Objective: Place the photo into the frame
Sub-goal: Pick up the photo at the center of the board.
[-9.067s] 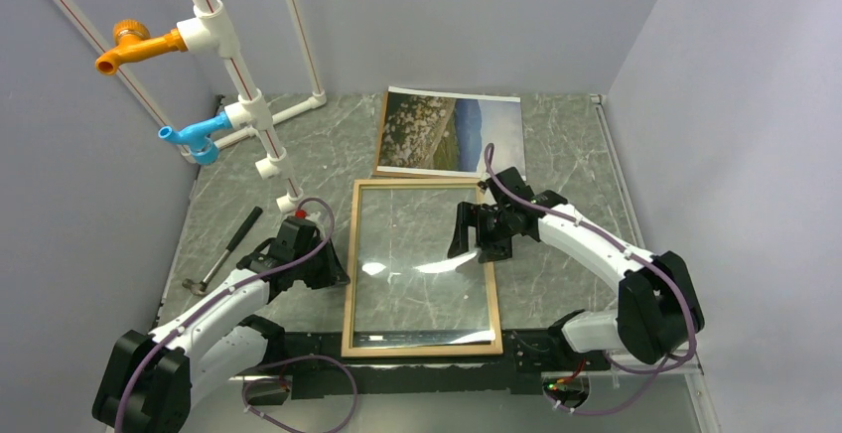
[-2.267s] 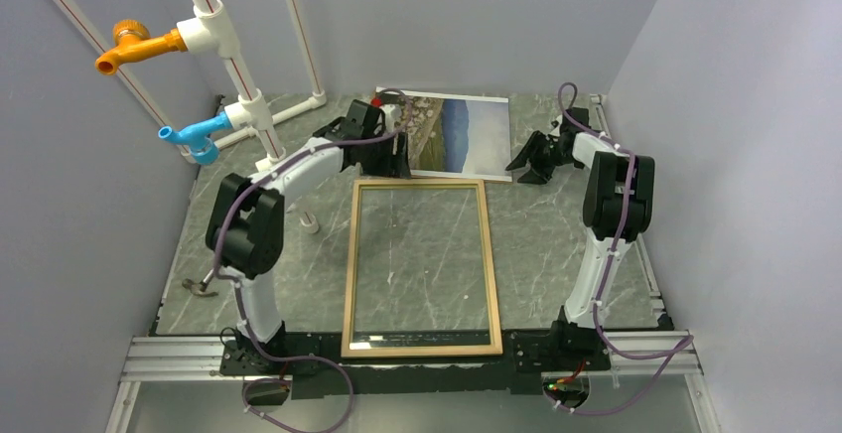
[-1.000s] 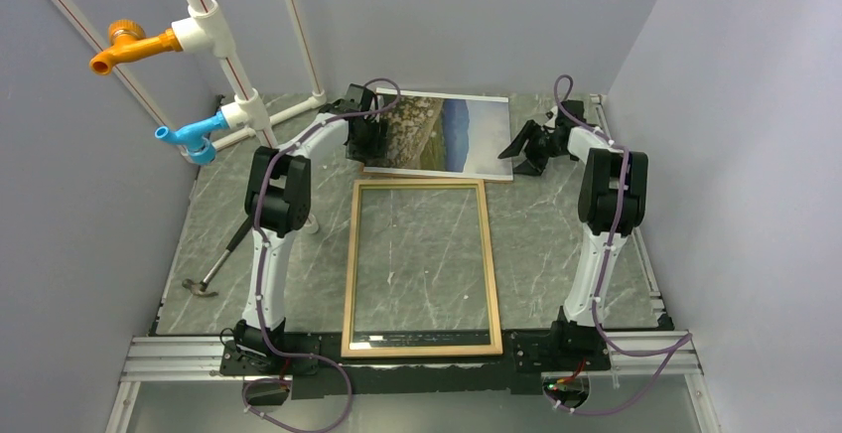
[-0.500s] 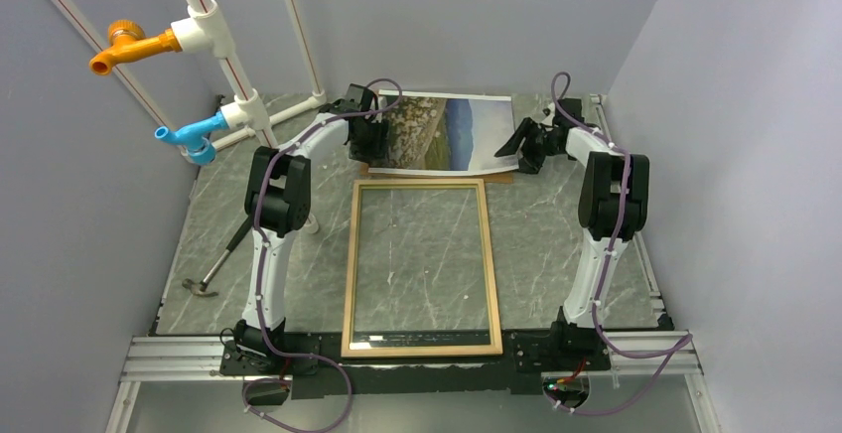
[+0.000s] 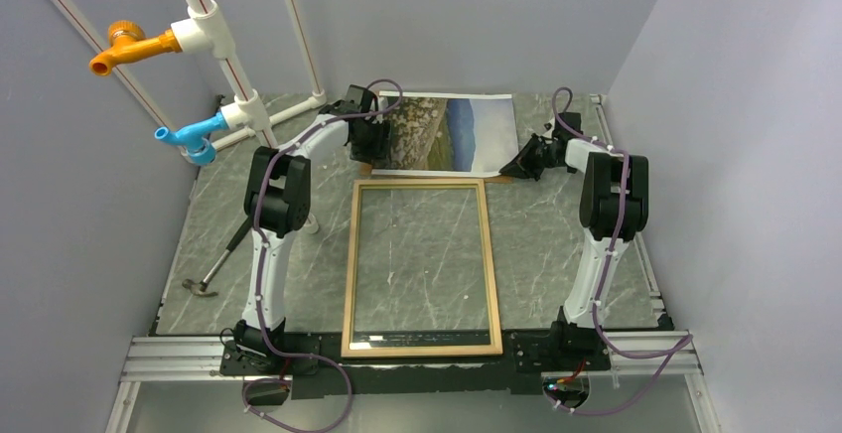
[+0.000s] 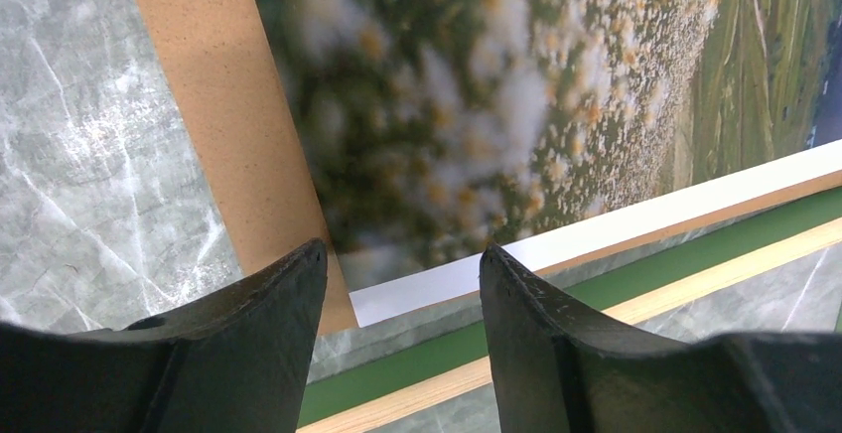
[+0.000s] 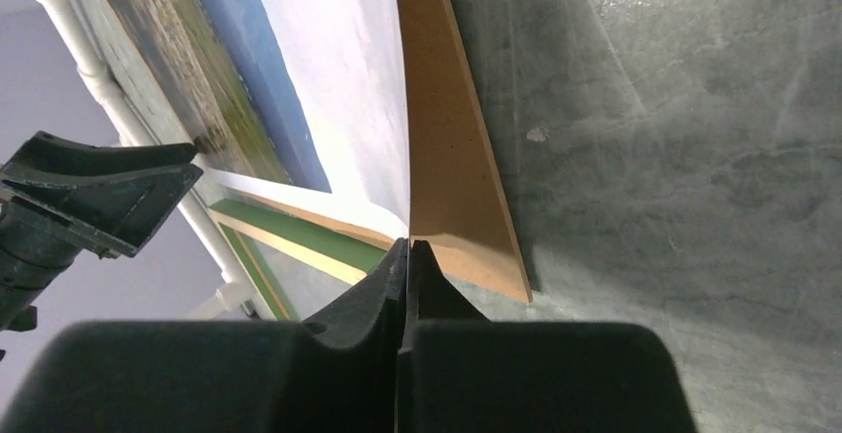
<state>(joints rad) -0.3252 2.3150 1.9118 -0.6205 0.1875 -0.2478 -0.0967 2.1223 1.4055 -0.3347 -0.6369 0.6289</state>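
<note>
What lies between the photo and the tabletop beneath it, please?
A plain brown backing board lies under the photo, flat on the tabletop. The right wrist view shows it best, and the left wrist view shows it too.

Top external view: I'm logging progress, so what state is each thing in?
the photo: on the backing board, near right corner pinched.
the frame: lying flat, no photo in it.
left gripper: open, over the photo's near left corner.
right gripper: shut on the photo.
backing board: flat under the photo.
</note>
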